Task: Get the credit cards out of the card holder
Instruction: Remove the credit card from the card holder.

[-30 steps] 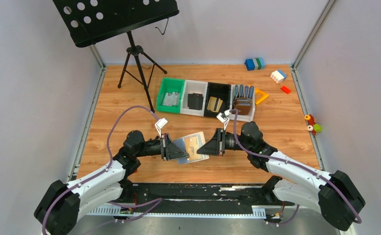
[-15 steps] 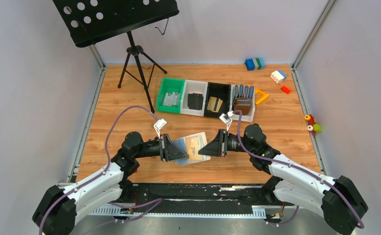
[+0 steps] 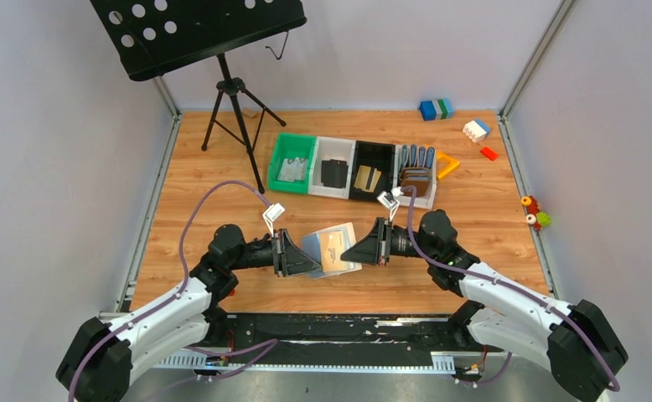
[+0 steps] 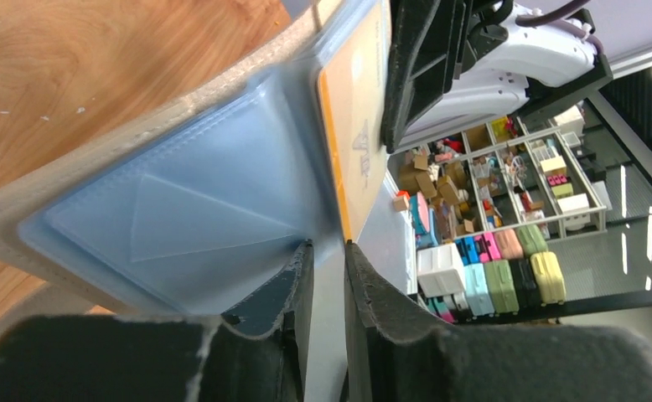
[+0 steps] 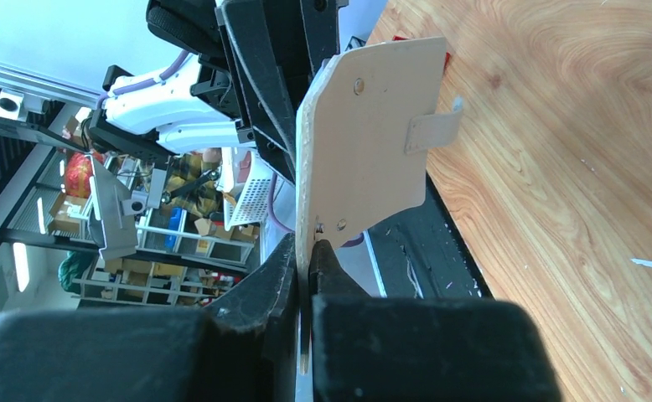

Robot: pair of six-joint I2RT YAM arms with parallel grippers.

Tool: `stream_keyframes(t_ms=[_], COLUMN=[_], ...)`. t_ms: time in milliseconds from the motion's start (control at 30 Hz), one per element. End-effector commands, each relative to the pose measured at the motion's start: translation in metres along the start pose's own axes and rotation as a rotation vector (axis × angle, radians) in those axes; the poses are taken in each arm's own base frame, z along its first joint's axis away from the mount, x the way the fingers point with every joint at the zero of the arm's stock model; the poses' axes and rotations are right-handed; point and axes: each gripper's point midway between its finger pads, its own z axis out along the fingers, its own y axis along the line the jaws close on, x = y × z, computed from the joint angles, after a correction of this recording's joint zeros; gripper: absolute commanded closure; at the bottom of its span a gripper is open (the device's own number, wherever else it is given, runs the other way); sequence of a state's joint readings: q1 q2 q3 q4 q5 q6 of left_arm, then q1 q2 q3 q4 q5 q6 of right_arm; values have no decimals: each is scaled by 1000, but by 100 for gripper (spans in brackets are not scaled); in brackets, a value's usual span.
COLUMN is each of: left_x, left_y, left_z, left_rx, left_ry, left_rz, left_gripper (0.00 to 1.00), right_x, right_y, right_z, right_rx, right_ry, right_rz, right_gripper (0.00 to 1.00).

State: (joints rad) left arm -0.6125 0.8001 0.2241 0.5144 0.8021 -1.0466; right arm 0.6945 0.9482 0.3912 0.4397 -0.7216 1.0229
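Above mid-table, arms face inward, right end effector (image 5: 304,251) clamping the card holder (image 5: 364,151), left end effector (image 4: 328,251) barely parted.

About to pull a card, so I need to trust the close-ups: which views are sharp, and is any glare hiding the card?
Left wrist: thin gold card readable, no glare; pale grey-beige folding card holder slightly soft on its blue lining; near fingers blurred. Right wrist: holder's outside sharp, fingers blurred. Top external: evenly lit, sharp.
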Motion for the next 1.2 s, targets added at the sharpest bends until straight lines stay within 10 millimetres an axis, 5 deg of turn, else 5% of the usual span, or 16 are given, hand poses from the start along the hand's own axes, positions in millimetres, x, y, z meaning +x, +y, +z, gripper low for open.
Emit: stream_keyframes(t_ms=[0, 267, 467, 700, 1100, 1167], left_x=[-13, -16, -15, -13, -13, -13], left_y=[-22, -31, -30, -14, -18, -20], left_z=[2, 8, 10, 3, 3, 3], left_rx=[84, 117, 113, 33, 61, 70], left_ry=[-17, 13, 23, 11, 7, 10], left_rz=[62, 72, 86, 78, 78, 79], left_gripper=[70, 72, 100, 100, 100, 92], right_x=[-4, -2, -1, -9, -9, -8], right_y=[17, 18, 19, 20, 21, 22], right_z=[2, 6, 6, -2, -3, -3], right_rx=[-87, -109, -108, -87, -93, -100], right_ry=[11, 30, 30, -13, -7, 0], right_rz=[-32, -22, -21, -27, -28, -28], right_gripper=[100, 100, 99, 100, 100, 100])
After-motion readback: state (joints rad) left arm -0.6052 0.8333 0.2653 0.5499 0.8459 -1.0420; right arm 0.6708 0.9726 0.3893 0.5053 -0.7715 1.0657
